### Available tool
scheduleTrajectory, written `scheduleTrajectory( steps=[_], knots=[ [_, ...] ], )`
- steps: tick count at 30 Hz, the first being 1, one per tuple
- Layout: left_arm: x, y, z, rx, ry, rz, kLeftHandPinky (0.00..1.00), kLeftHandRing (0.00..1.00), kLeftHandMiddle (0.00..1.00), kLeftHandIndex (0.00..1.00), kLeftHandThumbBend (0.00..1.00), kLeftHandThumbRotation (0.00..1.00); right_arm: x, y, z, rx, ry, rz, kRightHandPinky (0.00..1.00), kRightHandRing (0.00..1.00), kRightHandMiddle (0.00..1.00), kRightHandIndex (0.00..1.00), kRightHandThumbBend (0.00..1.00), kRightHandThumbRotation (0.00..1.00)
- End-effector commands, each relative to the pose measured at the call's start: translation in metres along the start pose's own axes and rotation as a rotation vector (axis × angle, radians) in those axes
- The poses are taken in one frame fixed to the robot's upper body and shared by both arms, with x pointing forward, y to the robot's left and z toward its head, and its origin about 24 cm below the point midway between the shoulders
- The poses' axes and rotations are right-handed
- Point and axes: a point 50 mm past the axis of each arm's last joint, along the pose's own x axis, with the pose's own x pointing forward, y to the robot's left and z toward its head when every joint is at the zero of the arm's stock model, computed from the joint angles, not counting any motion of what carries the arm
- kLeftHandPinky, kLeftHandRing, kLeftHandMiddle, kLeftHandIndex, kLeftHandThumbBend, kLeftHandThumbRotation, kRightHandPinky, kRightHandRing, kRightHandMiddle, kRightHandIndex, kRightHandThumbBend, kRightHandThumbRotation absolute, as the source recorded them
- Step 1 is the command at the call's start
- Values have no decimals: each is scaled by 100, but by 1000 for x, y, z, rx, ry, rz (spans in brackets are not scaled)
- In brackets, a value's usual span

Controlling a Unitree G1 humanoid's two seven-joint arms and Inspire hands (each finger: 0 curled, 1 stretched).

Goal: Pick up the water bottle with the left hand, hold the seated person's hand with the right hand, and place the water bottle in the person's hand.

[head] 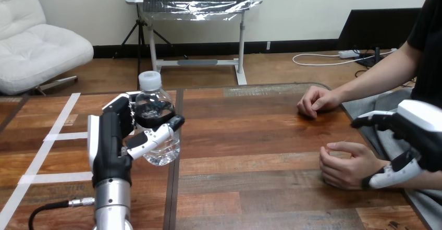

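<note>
Head view: left robot hand (111, 136) holds water bottle (152, 105) upright, cap (149, 80) up.

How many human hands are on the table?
2. The farther hand rests curled on the table, far right; the nearer hand lies closer to the robot, with the robot's right hand at its wrist.

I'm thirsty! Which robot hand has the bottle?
The left robot hand, curled round the water bottle; the right robot hand is by the person's nearer hand.
</note>
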Motion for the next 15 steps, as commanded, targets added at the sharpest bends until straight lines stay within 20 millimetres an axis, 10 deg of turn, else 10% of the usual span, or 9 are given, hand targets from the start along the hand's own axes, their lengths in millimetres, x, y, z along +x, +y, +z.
scheduleTrajectory(
  steps=[1, 15],
  knots=[
    [17, -3, 29, -44, -152, 8, 41, 42, 45, 52, 57, 0, 6, -21, 4, -106, 23, -31, 78, 87, 89, 85, 82, 0],
    [17, -4, 29, -33, -154, -3, 42, 42, 44, 52, 57, 0, 16, -24, -8, -174, 139, 108, 85, 92, 94, 90, 78, 3]
  ],
)
